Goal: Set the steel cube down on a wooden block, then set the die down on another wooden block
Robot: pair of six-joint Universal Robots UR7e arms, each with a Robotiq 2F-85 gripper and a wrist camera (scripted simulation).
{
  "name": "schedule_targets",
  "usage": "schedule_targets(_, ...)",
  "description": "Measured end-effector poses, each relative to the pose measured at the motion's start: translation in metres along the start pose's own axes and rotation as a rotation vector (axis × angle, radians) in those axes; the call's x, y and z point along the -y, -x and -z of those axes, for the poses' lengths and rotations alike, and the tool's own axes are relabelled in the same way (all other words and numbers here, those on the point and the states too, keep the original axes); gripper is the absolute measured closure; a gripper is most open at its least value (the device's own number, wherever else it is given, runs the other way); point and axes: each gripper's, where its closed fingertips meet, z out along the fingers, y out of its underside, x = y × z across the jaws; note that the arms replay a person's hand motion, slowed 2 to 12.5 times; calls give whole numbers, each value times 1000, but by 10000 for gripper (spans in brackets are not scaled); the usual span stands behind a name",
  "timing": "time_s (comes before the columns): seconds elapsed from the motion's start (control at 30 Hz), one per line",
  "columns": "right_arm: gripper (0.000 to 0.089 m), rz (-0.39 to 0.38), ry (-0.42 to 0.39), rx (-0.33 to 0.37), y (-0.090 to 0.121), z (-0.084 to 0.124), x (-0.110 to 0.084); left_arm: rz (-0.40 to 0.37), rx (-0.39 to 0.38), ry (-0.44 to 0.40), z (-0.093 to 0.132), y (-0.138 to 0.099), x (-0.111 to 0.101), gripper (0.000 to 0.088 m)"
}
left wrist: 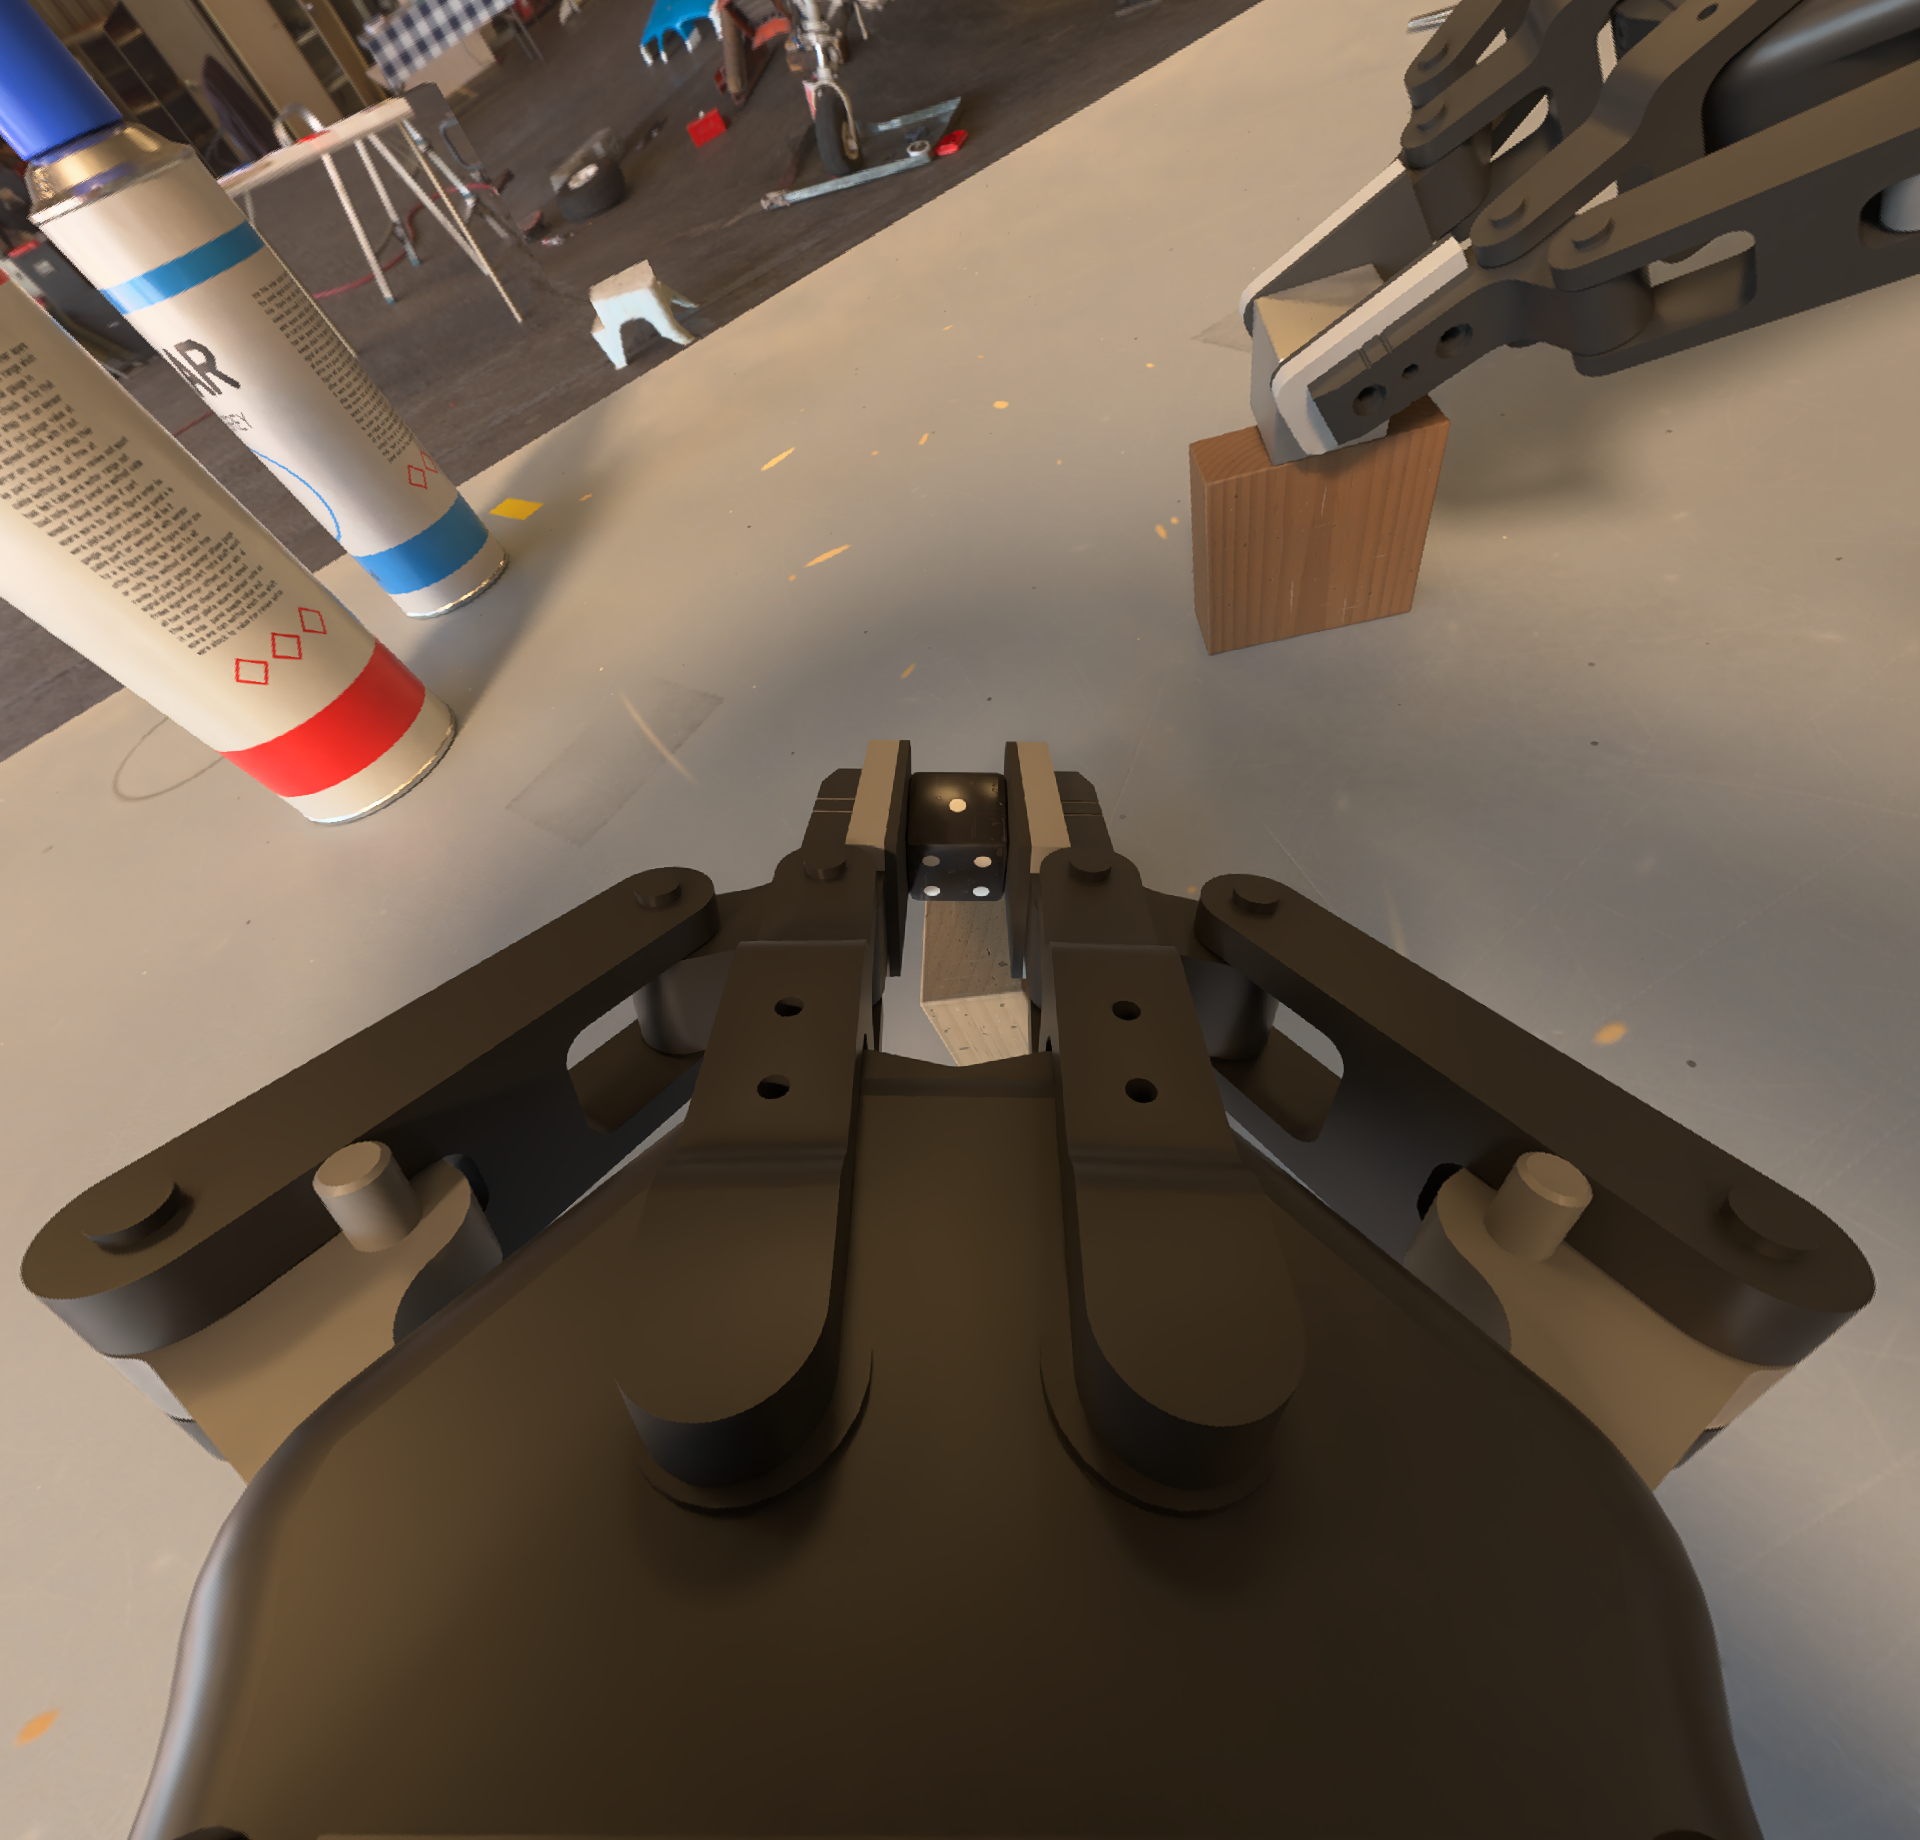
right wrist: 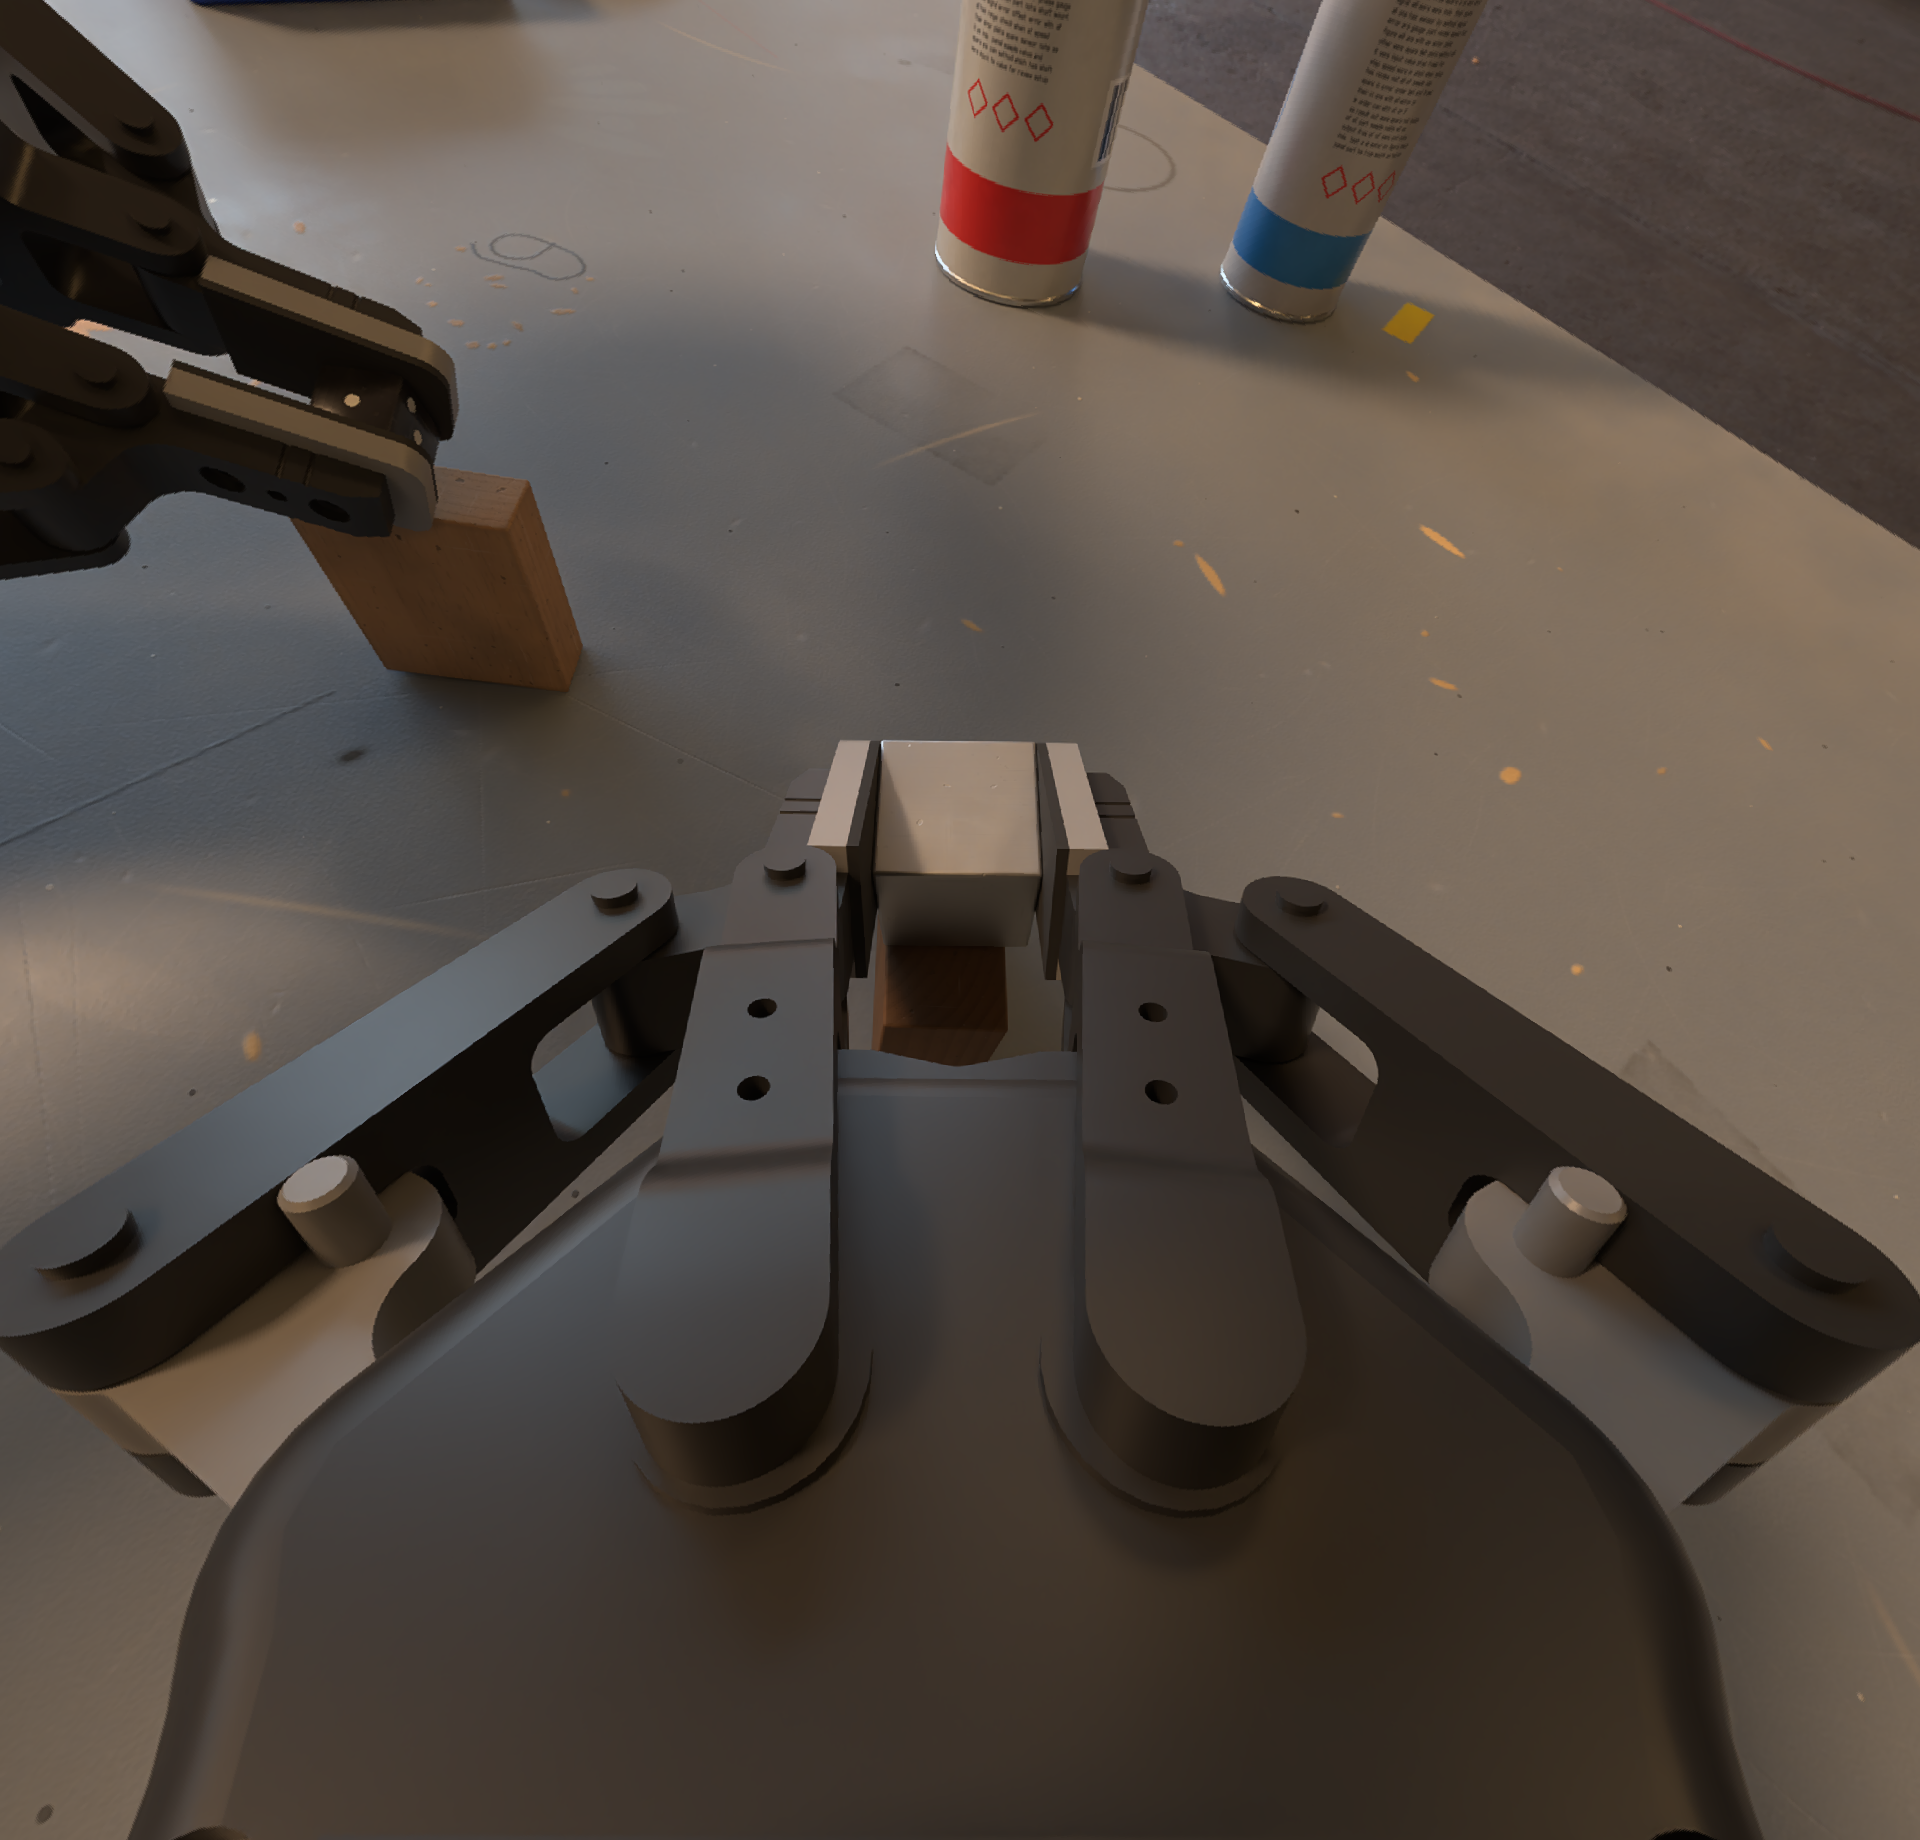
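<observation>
The left gripper (left wrist: 957, 824) is clamped on the small black die with pale pips (left wrist: 957, 834), holding it directly above a pale upright wooden block (left wrist: 971, 1001). The right gripper (right wrist: 957, 824) is closed on the plain grey steel cube (right wrist: 957, 834) over a darker brown wooden block (right wrist: 940, 1001). Beyond the pale block on the grey table (left wrist: 935, 564) stand a red-banded spray can (left wrist: 208, 606) and, just beside it, a blue-banded spray can (left wrist: 291, 377).

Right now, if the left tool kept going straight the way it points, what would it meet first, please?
Probably the pale block: the left tool, shut on the die, points past it down at the block, though depth is unclear.
</observation>
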Motion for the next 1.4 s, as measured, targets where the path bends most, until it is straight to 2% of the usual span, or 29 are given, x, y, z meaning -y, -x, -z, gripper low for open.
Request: schedule_targets(1.4, 639, -19, -8, 16, 0, 0, 0, -20, 8, -3, 0, 0, 0, 723)
